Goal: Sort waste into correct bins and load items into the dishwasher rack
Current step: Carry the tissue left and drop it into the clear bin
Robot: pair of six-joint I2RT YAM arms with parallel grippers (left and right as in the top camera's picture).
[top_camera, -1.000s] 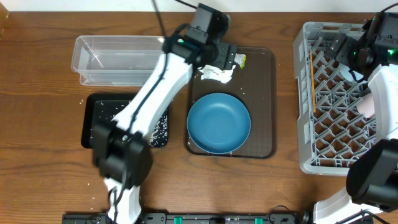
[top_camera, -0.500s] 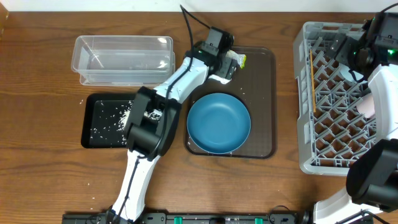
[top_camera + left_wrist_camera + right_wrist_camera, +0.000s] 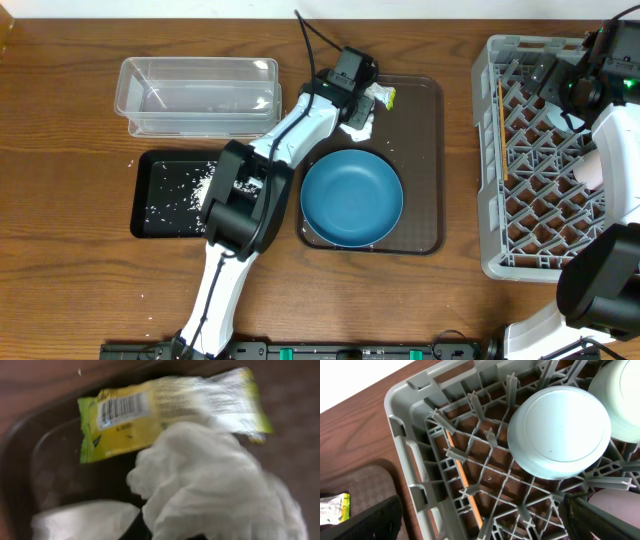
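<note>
The crumpled white tissue (image 3: 358, 121) lies at the back of the brown serving tray (image 3: 426, 150), partly on the yellow-green wrapper (image 3: 385, 96). My left gripper (image 3: 354, 100) is down on it. In the left wrist view the tissue (image 3: 215, 485) bunches right at the jaws and the wrapper (image 3: 165, 407) lies behind; the fingers are hidden. My right gripper (image 3: 485, 522) hangs open over the grey dishwasher rack (image 3: 530, 170). In the rack are an upturned pale bowl (image 3: 560, 430), a pink cup (image 3: 592, 166) and a chopstick (image 3: 465, 485).
A large blue bowl (image 3: 352, 198) sits on the brown tray's front half. The clear tub (image 3: 195, 95) stands at the back left. In front of it the black tray (image 3: 150, 200) holds scattered rice (image 3: 200, 185). A second pale bowl (image 3: 625, 400) rests beside the first.
My left arm has dropped from high over the tray down onto the tissue, and its jaws have closed there. The right arm has not moved.
</note>
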